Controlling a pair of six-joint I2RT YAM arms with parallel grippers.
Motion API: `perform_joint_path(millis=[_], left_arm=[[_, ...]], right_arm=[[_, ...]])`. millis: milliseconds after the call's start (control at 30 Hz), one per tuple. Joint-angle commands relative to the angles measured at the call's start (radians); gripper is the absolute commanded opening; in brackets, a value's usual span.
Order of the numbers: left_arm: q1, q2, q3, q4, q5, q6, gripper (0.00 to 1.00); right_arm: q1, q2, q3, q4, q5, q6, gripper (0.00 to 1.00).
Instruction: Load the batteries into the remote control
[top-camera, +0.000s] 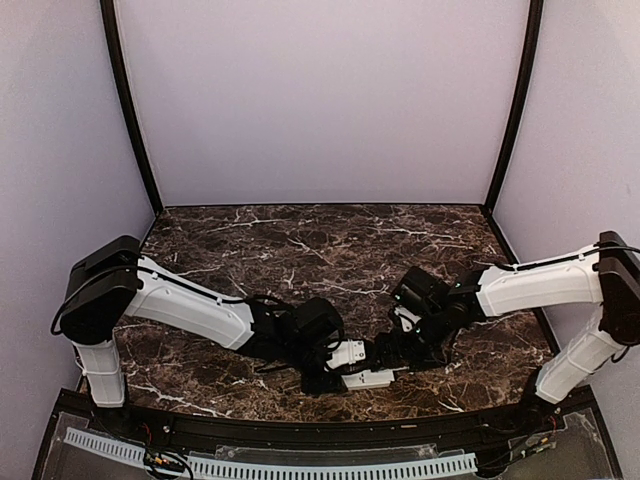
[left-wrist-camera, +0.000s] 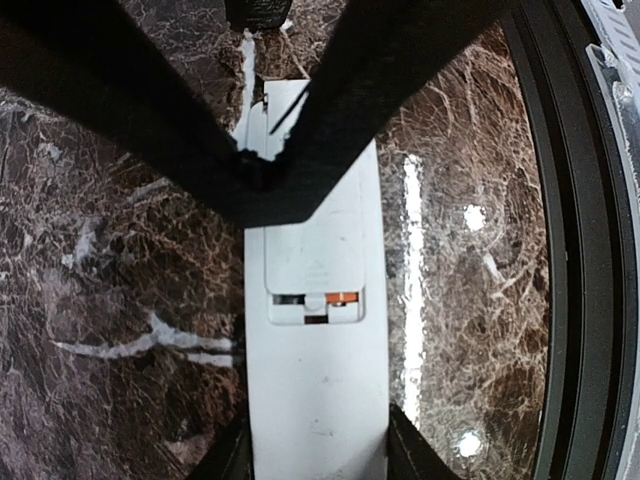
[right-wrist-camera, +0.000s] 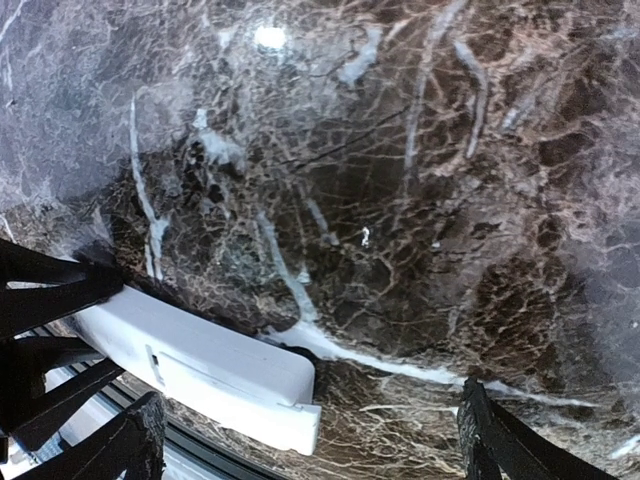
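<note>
My left gripper (left-wrist-camera: 318, 458) is partly open around the remote control (left-wrist-camera: 318, 390), a white bar lying back-up, and has its near end between both fingers. The battery cover (left-wrist-camera: 316, 240) sits over the recess. A narrow gap at its near edge shows a sliver of the orange-red battery (left-wrist-camera: 341, 297); the blue battery is hidden. In the top view the remote (top-camera: 366, 379) lies near the table's front edge between my left gripper (top-camera: 335, 368) and right gripper (top-camera: 396, 350). My right gripper (right-wrist-camera: 307, 415) is open and empty, and straddles the remote's far end (right-wrist-camera: 210, 365). Its black finger (left-wrist-camera: 300, 140) crosses over the cover.
The dark marble table (top-camera: 320, 250) ends in a black front rim (left-wrist-camera: 570, 250) just right of the remote. A white slotted strip (top-camera: 270, 466) runs beyond it. Pale walls and black corner posts (top-camera: 130, 110) close in the back and sides.
</note>
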Motion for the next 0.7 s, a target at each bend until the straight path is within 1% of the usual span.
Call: perform_joint_path(millis=[0, 100, 133, 167, 233, 433, 600, 667], left_arm=[[-0.008, 0.013, 0.004, -0.028, 0.011, -0.009, 0.42], [-0.007, -0.004, -0.023, -0.029, 0.014, -0.006, 0.54], [-0.006, -0.019, -0.041, -0.027, 0.018, -0.006, 0.56], [-0.004, -0.028, -0.051, -0.024, 0.020, -0.005, 0.61], [-0.004, -0.054, -0.080, -0.011, 0.021, -0.008, 0.65], [-0.002, -0.125, -0.164, -0.014, -0.036, -0.041, 0.67], [0.001, -0.187, -0.243, -0.005, -0.065, -0.084, 0.67], [0.005, -0.204, -0.272, 0.010, -0.072, -0.092, 0.67]], right_arm=[[0.042, 0.016, 0.054, -0.023, 0.063, 0.045, 0.99], [0.045, 0.009, 0.061, -0.041, 0.086, 0.057, 0.99], [0.045, 0.006, 0.063, -0.046, 0.094, 0.059, 0.99], [0.046, 0.004, 0.064, -0.050, 0.100, 0.058, 0.99], [0.045, 0.004, 0.069, -0.055, 0.100, 0.055, 0.99], [0.045, 0.022, 0.085, -0.037, 0.045, 0.049, 0.99], [0.041, 0.063, 0.130, -0.092, 0.071, 0.022, 0.99], [0.037, 0.075, 0.129, -0.079, 0.055, 0.010, 0.99]])
